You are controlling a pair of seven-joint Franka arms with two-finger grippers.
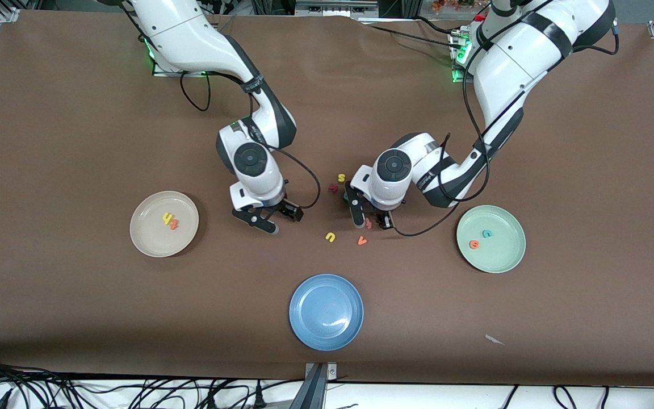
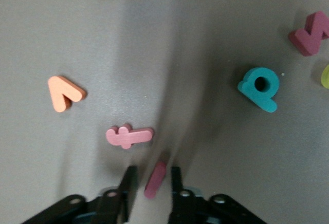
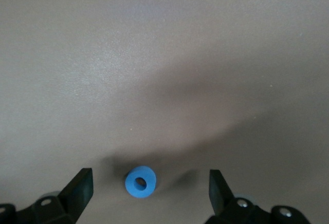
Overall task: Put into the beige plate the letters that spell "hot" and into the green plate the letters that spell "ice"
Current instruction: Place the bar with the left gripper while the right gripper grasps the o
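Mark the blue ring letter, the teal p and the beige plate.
blue ring-shaped foam letter "o" (image 3: pixel 140 182): right wrist view, on its rim.
teal foam letter "p" (image 2: pixel 269 101): left wrist view, on its stem.
round cream-beige plate (image 1: pixel 149 243): front view, on its bare rim.
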